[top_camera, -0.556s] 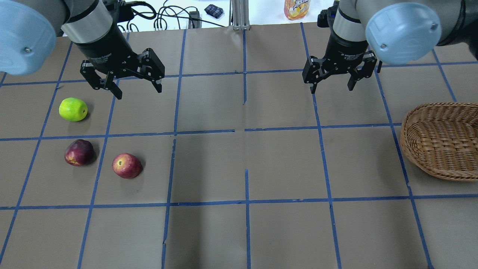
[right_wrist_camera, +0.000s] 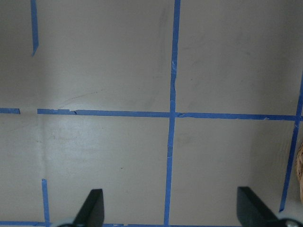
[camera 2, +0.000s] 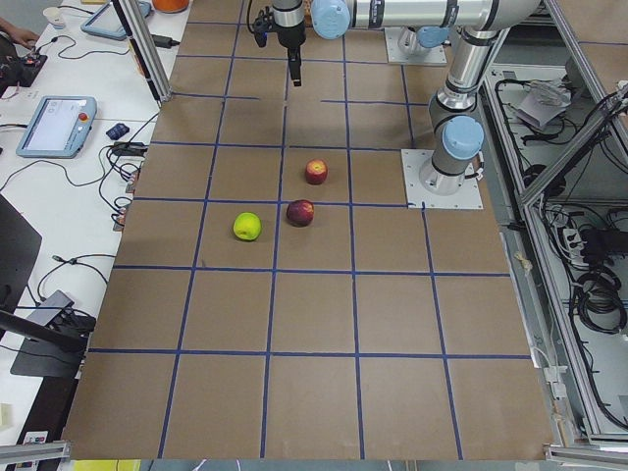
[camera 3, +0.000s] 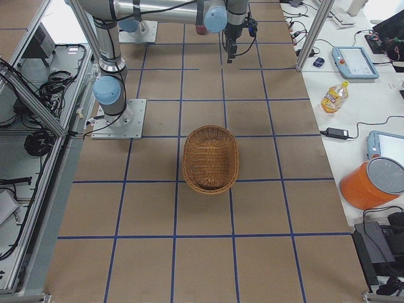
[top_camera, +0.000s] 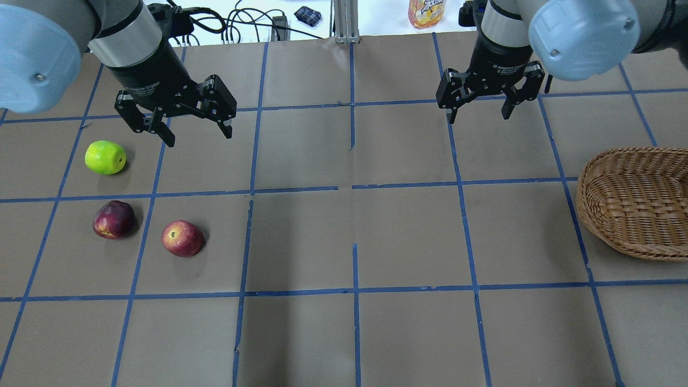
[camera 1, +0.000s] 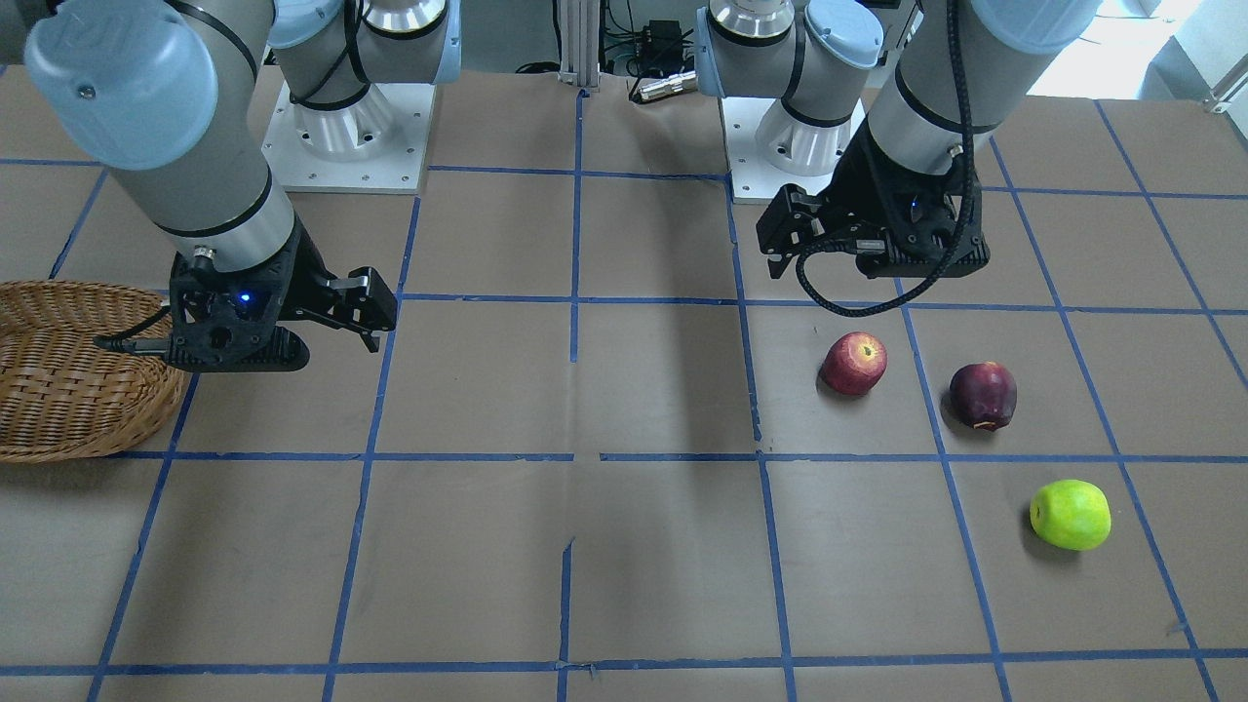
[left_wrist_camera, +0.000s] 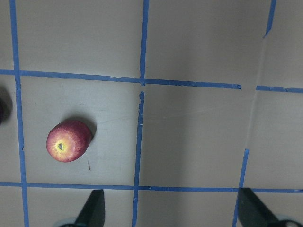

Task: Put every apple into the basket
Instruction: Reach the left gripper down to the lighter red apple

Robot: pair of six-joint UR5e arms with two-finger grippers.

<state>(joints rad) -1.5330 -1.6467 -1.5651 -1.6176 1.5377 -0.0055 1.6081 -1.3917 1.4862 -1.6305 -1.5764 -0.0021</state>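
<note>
Overhead exterior view lets me see nearly all of it. The brown counter (top_camera: 355, 333) is big and marked into squares with blue tape (top_camera: 301, 188).

The basket (top_camera: 634, 204) sits at one end, close under the right arm, and nothing is in it. I think it was put there so that arm can reach it easily.

The right pincer (top_camera: 478, 117) hangs up in the air near the basket, spread wide and holding nothing. The left pincer (top_camera: 199, 137) hangs far from the basket, also spread wide and holding nothing. I think they are open like that so they are ready to grab.

All three apples lie on the counter at the end far from the basket, and none touches another. The red apple (top_camera: 183, 238) is the nearest one to the basket. The dark purple apple (top_camera: 114, 219) lies just past it. The green apple (top_camera: 105, 157) is about as far from the basket as the dark one. The left pincer hangs close to them, so I guess the left arm must pick first.

Some things are hard to see. The basket is cut off by the picture's edge from overhead, and only the right side view shows all of it. The right wrist view catches just a thin bit of wicker. The left wrist view shows the red apple, a tiny edge of the dark one, and no green one. From across the counter, both pincers are partly hidden behind their own arms.
</note>
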